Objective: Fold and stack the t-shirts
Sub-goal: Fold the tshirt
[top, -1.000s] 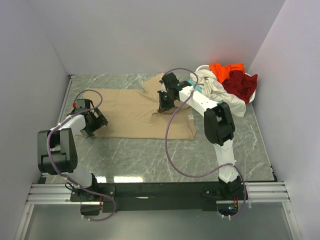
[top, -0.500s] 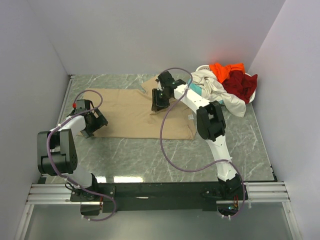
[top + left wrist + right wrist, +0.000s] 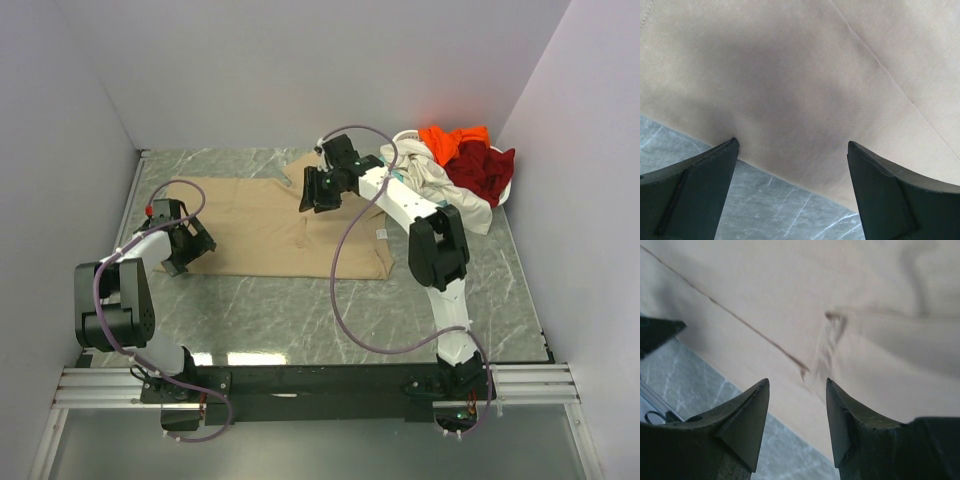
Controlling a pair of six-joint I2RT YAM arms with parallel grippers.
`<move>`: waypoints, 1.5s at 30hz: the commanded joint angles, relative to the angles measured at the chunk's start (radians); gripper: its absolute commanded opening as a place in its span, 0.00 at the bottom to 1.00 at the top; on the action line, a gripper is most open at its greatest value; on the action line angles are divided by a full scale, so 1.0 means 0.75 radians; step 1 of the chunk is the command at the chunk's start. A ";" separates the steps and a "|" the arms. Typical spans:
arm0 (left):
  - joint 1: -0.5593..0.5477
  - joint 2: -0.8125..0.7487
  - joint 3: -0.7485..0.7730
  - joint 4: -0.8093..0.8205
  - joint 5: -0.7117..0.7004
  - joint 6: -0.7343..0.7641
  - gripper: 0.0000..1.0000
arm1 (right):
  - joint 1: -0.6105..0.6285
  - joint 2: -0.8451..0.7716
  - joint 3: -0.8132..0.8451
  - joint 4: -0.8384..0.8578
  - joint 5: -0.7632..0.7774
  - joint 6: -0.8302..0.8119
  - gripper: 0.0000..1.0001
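My right claw (image 3: pixel 797 385) hangs parted, empty, over tan t-shirt (image 3: pixel 790 300) near far edge; left claw (image 3: pixel 792 144) parted too. Risk: single-layer pinch skews fold.

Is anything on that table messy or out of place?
Yes: at the far right corner the orange shirt, dark red shirt and cream-white shirt lie crumpled in one heap, unfolded. The tan shirt lies spread flat, slightly wrinkled.
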 commanded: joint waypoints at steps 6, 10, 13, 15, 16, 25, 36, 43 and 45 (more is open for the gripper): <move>-0.001 -0.080 0.089 -0.064 -0.004 0.007 0.97 | -0.047 -0.307 -0.514 0.120 0.118 -0.074 0.55; 0.001 -0.001 0.110 -0.023 0.051 0.001 0.97 | -0.084 -0.355 -0.718 0.181 0.143 -0.067 0.54; 0.001 0.026 0.093 0.062 0.103 -0.023 0.97 | -0.102 -0.347 -0.774 0.188 0.176 -0.080 0.53; -0.001 0.038 0.067 0.112 0.119 -0.044 0.97 | -0.104 -0.332 -0.790 0.188 0.196 -0.086 0.53; -0.001 0.061 0.063 0.142 0.125 -0.046 0.97 | -0.109 -0.328 -0.806 0.190 0.198 -0.088 0.53; 0.001 0.122 0.001 0.044 0.041 -0.115 0.98 | -0.111 -0.302 -0.902 0.145 0.217 -0.080 0.50; 0.009 -0.135 -0.279 -0.107 0.064 -0.322 1.00 | -0.090 -0.430 -1.134 0.051 0.170 -0.084 0.48; 0.005 -0.358 -0.410 -0.203 0.058 -0.420 0.99 | -0.053 -0.508 -1.267 0.024 0.151 -0.080 0.49; -0.001 -0.418 -0.406 -0.226 0.064 -0.453 0.99 | -0.041 -0.539 -1.273 0.010 0.145 -0.080 0.48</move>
